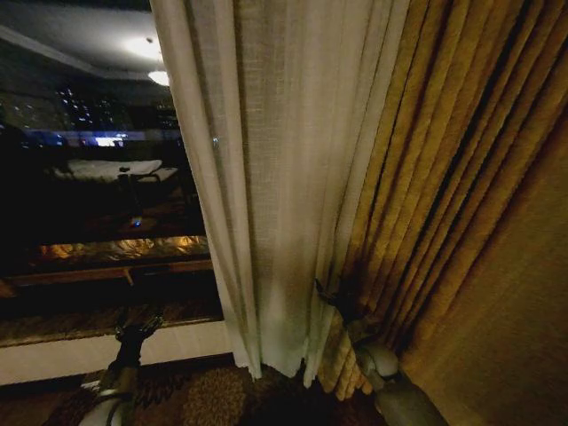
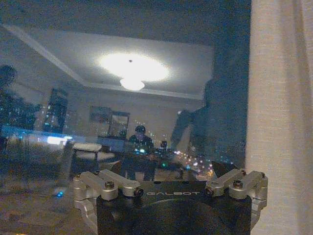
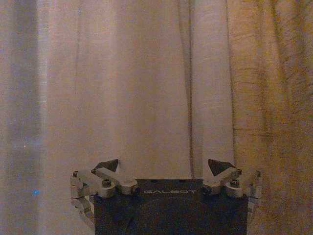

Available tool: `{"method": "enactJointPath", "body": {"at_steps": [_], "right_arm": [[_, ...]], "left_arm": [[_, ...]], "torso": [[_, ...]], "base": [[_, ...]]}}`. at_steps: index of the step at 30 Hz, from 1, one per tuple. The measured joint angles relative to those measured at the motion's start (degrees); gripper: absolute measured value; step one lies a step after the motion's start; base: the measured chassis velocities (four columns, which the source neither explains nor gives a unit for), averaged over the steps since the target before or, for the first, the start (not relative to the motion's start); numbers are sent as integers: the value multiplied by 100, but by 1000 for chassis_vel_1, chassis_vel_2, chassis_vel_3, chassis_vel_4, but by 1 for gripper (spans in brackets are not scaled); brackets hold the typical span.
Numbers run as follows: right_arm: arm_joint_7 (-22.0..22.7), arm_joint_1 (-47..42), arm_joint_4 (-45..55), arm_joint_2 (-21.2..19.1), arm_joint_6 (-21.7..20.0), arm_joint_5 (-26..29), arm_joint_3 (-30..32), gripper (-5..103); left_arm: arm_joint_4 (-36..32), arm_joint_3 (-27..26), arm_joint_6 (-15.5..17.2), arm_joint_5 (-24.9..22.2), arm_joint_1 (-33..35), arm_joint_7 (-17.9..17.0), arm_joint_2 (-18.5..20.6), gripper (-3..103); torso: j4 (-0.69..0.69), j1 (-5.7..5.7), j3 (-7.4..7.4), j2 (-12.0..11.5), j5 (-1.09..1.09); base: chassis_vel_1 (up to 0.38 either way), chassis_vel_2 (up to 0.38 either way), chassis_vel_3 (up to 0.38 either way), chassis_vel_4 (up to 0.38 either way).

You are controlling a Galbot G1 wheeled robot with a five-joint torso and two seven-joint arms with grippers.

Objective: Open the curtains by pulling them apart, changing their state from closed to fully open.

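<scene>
The sheer cream curtains (image 1: 275, 177) hang gathered in pleats at the middle of the head view, with bare window glass to their left. My right gripper (image 1: 330, 293) sits low at the seam between the sheer fabric and the golden drape. In the right wrist view it (image 3: 164, 165) is open, its dark fingertips (image 3: 108, 164) spread wide, the curtain (image 3: 137, 88) just ahead with nothing between the fingers. My left gripper (image 1: 139, 327) is low on the left, apart from the fabric. In the left wrist view it (image 2: 156, 171) is open and faces the glass, the curtain's edge (image 2: 281, 112) beside it.
A thick golden-yellow drape (image 1: 461, 195) fills the right side, beside the sheer fabric (image 3: 274, 98). The dark window glass (image 1: 98, 177) reflects a ceiling lamp (image 2: 132, 68) and the room. A low sill (image 1: 106, 351) runs under the window above patterned carpet (image 1: 213, 395).
</scene>
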Motion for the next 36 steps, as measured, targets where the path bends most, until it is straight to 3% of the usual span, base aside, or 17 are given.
{"method": "enactJointPath", "body": {"at_steps": [17, 36], "right_arm": [[-137, 72, 49, 12, 16, -127, -55, 100], [-325, 94, 29, -9, 50, -164, -51, 100]], "left_arm": [[0, 0, 0, 0, 0, 0, 0, 100], [0, 0, 0, 0, 0, 0, 0, 100]], "torso": [[0, 0, 0, 0, 1], [1, 0, 0, 1, -2]], "base": [[72, 75, -68, -79], [307, 308, -314, -306]]}}
